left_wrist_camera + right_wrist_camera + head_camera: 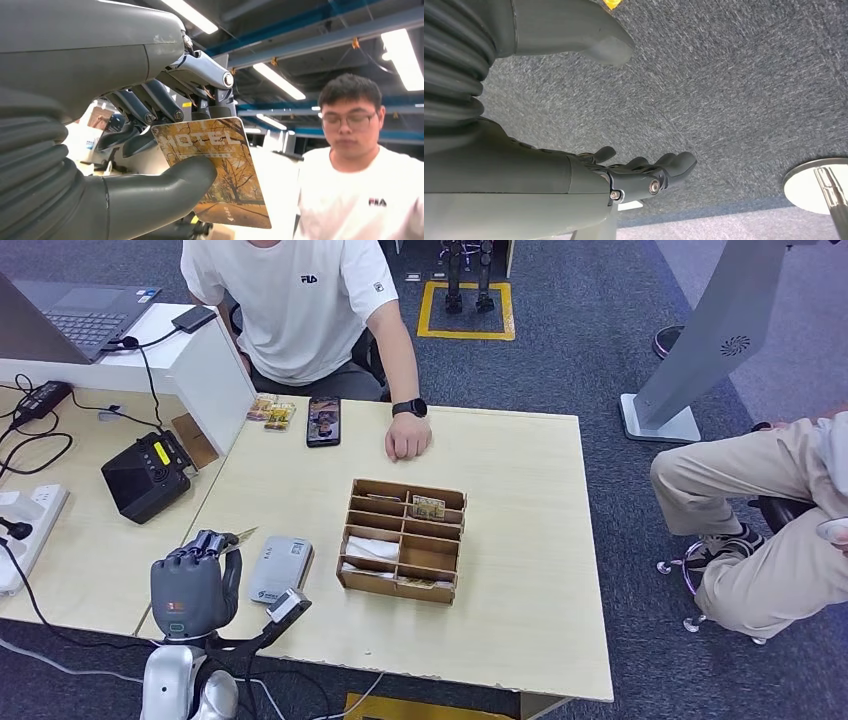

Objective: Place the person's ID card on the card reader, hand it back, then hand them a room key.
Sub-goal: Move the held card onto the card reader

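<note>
1. Laptop point(75, 315) on the raised white counter at the desk's far left corner; a black adapter point(193, 319) lies beside it with a cable trailing down
2. Below the counter, on the lower side surface: a black handheld terminal point(148, 476), a white power strip point(30, 520) at the left edge, loose black cables
3. Left hand point(195, 585) raised over the desk's near left corner, back of the hand toward the head camera
4. Left wrist view: the left hand's thumb point(165, 192) presses a room key point(220, 170) against the dark fingers point(150, 107); the card is clamped, upright, printed "HOTEL" over an autumn tree picture, facing the wrist camera
5. Card reader point(281, 567), a pale grey slab, lies flat just beside the left hand, near the desk's front edge
6. Small yellow-brown cards point(271, 412) at the far edge by the counter; a phone point(323, 421) just right of them, screen lit
7. Person's hand point(408, 436) with a black watch rests on the desk near the far edge
8. Brown divided card box point(403, 540) mid-desk; one compartment in its far row holds a key card point(428, 506), white cards point(372, 548) in the left compartments
9. Second person in tan trousers point(750, 510) seated off the desk's right edge
10. Right hand point(639, 172) hangs over grey carpet point(734, 90), fingers apart and loosely extended, holding nothing
</note>
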Tool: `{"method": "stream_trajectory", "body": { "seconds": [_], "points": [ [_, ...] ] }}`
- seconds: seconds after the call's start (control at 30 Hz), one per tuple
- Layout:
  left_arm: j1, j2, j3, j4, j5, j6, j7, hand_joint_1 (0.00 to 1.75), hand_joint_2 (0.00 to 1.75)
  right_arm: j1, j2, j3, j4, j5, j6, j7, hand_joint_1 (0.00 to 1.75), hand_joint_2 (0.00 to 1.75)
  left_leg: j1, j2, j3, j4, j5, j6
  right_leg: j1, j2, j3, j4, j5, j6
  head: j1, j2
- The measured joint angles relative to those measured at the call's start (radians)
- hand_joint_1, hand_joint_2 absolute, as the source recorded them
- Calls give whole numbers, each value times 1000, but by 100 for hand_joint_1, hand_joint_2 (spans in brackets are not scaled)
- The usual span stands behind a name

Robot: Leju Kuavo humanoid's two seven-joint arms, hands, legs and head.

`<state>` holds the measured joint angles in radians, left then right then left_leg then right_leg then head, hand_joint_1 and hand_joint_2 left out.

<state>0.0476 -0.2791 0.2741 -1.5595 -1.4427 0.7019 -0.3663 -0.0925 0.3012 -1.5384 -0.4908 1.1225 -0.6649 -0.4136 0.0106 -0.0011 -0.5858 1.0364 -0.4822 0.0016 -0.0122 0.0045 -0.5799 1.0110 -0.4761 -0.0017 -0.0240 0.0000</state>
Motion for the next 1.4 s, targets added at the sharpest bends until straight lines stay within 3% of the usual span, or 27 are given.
{"method": "stream_trajectory", "body": {
  "seconds": [0.47, 0.8, 0.97, 1.3, 1.4],
  "points": [
    [52, 13, -101, 58, -42, 0, 165, 175, 175, 8, 2, 24, -9, 1, 0, 0, 0, 175, 0, 0, 0, 0, 0, 0, 0, 0, 0, 0, 0, 0, 0, 0],
    [56, 40, -170, 90, -39, 0, 222, 175, 175, 11, 3, 37, -12, 5, 0, 0, 0, 175, 0, 0, 0, 0, 0, 0, 0, 0, 0, 0, 0, 0, 0, 0],
    [27, 54, -204, 134, -40, 0, 269, 175, 175, 11, 3, 47, -12, 20, 0, -4, 0, 175, 0, 0, 0, 0, 0, 0, 0, 0, 0, 0, 0, 0, 0, 0],
    [-77, 118, -344, 285, -17, 0, 459, 175, 175, 9, 1, 59, -4, 56, 0, -12, 0, 175, 0, 0, 0, 0, 0, 0, 0, 0, 0, 0, 0, 0, 0, 0],
    [-103, 135, -376, 326, -26, 0, 462, 175, 175, 9, 0, 59, 0, 68, 0, -12, 0, 175, 0, 0, 0, 0, 0, 0, 0, 0, 0, 0, 0, 0, 0, 0]
  ]
}}
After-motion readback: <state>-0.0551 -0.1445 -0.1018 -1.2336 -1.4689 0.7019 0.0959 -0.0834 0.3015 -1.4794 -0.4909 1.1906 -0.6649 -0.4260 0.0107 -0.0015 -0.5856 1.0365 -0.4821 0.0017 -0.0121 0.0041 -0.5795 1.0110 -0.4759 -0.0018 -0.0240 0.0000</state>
